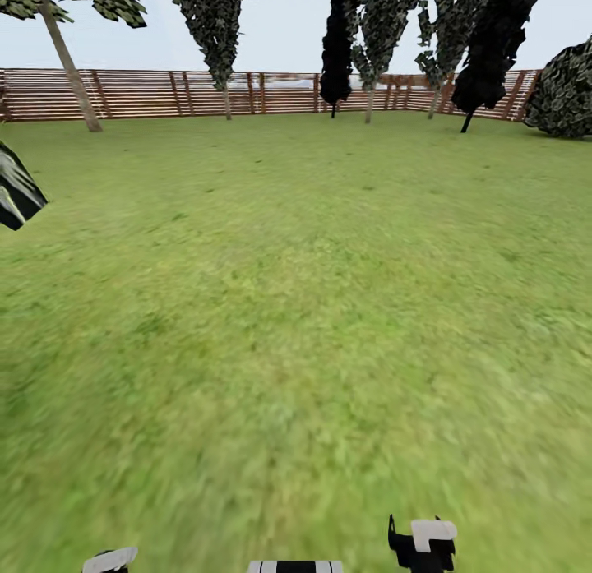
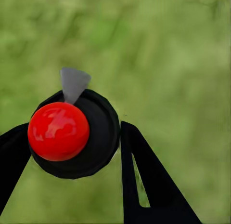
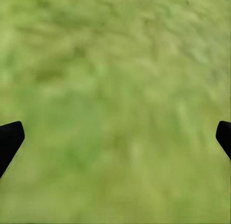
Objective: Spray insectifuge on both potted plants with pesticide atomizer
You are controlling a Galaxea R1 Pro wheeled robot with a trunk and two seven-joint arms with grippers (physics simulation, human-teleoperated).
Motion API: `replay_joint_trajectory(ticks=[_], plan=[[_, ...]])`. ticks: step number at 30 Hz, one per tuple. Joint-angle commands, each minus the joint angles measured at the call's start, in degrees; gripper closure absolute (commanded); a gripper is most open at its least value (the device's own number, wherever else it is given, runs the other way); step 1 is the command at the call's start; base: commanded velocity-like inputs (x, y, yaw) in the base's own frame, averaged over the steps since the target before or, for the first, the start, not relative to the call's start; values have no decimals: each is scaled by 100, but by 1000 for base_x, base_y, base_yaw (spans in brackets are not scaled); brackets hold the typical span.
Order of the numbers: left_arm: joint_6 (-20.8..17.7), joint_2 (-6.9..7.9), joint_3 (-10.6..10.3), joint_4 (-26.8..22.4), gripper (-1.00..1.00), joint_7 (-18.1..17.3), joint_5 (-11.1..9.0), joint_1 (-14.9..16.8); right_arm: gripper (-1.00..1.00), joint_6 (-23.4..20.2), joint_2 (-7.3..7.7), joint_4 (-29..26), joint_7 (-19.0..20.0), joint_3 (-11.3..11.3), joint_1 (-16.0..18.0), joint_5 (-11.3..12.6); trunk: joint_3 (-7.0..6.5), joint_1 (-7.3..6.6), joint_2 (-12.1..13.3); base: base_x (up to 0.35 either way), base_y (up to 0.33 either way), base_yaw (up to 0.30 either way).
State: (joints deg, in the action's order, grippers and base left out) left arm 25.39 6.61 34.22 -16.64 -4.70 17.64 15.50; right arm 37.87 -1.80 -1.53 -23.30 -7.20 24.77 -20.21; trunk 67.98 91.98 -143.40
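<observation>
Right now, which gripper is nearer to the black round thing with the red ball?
Left. The left gripper has its fingers against both sides of the black round thing; the right gripper hangs open over grass, away from it.

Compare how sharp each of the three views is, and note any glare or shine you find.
Head view: the fence and trees are fairly crisp, while the near lawn smears. Left wrist view: a red ball shows white highlights, sharp against blurred grass. Right wrist view: grass soft all over, with dark fingertips at the edges.
</observation>
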Motion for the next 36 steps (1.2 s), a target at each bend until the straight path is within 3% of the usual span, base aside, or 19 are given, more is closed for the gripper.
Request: replay_joint_trajectory(ticks=[1,11,25,36], plan=[[19,-2,49,3,100,-39,29,6,-100,14,1,3,-23,-45,2,-67,4,2,-1,339,-123,113],[19,-2,49,3,100,-39,23,6,-100,10,56,4,-8,-27,-17,-124,4,2,-1,339,-123,15],[18,1,58,3,100,-39,21,6,-100,10,13,4,-17,-27,-17,-106,4,2,-1,339,-37,5],[19,7,58,3,100,-37,21,6,-100,10,13,4,-26,-27,-16,-97,4,2,-1,340,-60,242]])
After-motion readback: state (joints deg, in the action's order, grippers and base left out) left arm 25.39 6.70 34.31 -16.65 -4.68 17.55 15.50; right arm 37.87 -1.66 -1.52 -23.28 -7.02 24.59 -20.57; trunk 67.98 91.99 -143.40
